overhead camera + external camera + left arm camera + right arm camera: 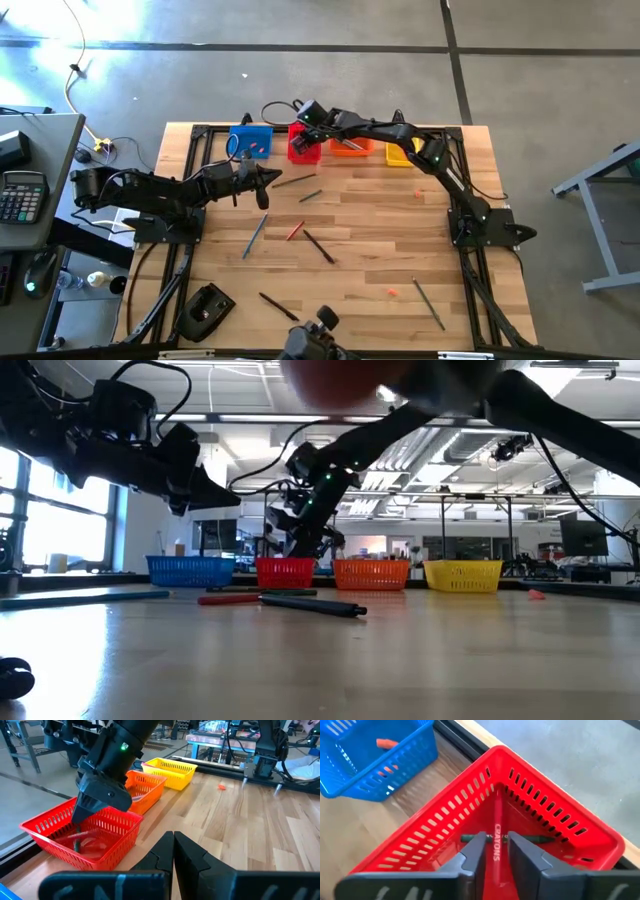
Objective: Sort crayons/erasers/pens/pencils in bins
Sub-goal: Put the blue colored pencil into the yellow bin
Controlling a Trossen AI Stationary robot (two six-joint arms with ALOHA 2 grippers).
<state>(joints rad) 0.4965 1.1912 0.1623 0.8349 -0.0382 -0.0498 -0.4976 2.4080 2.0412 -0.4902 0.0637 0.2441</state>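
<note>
Four bins stand in a row along the table's far edge: blue [250,140], red [304,150], orange [350,148] and yellow [400,153]. My right gripper [495,851] hangs over the red bin [540,820], pointing down into it, its fingers a little apart. A red crayon [496,827] lies below in the gap, with space on both sides, its far end in the bin's corner. A green crayon [540,839] lies across the bin floor. Erasers [385,743] lie in the blue bin [350,775]. My left gripper [173,845] is shut and empty above the table, near the blue bin.
Several pens and pencils lie loose on the table, among them a blue one [254,235], a red one [295,230] and a dark one [320,246]. Erasers lie at mid-right [418,195] and toward the near edge [392,293]. A black object [205,310] sits at the near left.
</note>
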